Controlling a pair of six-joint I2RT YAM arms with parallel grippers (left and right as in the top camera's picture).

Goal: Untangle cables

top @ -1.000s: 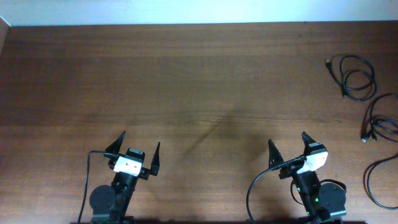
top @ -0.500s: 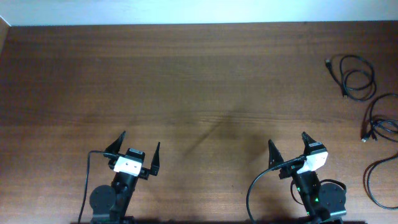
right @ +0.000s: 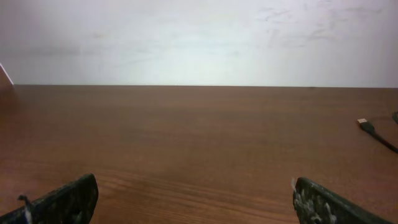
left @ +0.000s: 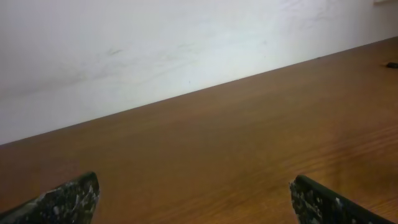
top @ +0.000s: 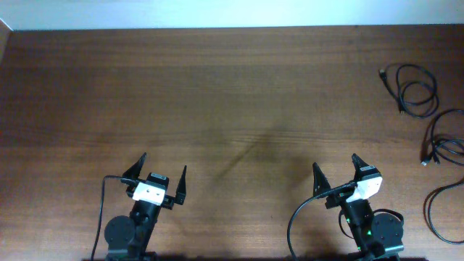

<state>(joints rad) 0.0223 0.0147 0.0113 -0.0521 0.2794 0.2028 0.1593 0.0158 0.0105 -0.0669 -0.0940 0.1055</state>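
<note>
Three thin black cables lie apart at the table's right edge in the overhead view: one coiled at the far right (top: 415, 90), one looped below it (top: 444, 142) with a silvery plug, and one curved at the near right (top: 439, 214). A plug end of a cable (right: 368, 127) shows at the right of the right wrist view. My left gripper (top: 162, 170) is open and empty near the front edge at the left; its fingertips frame bare wood in the left wrist view (left: 196, 196). My right gripper (top: 336, 168) is open and empty near the front at the right, also seen in its wrist view (right: 194, 196).
The brown wooden table (top: 232, 101) runs to a white wall at the back. Thicker black cables wired to the arms curve down from each gripper, left (top: 101, 210) and right (top: 296, 217).
</note>
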